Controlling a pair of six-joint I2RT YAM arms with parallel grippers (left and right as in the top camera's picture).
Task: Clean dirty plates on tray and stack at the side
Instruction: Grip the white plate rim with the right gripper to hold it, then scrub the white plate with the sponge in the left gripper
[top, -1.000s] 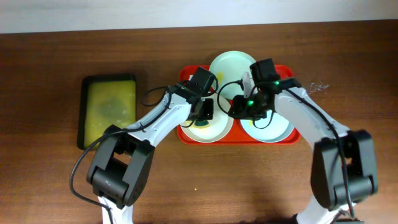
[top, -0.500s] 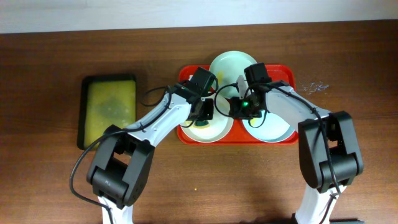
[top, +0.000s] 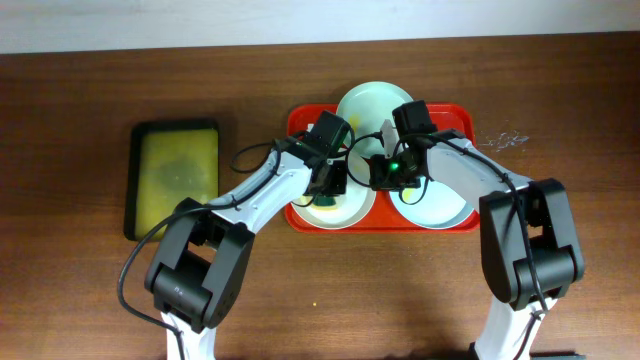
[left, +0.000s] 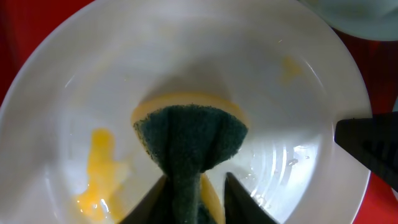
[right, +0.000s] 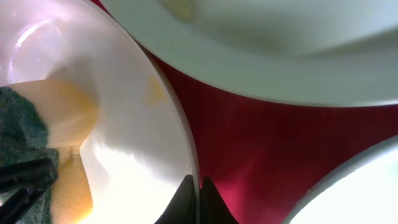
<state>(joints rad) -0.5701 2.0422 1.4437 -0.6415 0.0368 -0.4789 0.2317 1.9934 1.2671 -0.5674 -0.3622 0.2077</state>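
Note:
The red tray holds three plates. The mint green plate lies at the back, the white plate front left and the pale blue plate front right. My left gripper is over the white plate, closing on a folded green and yellow sponge that presses on it. A yellow smear lies beside the sponge. My right gripper is shut on the white plate's right rim, one finger on each side. The red tray floor shows beside it.
A black-rimmed yellow-green tray lies on the brown table to the left of the red tray. Small clear scraps lie to the right of the red tray. Both arms reach in from the front and meet over the tray's middle.
My right gripper moved down to the white plate's rim and closed on it. My left gripper stayed over the white plate with the sponge.

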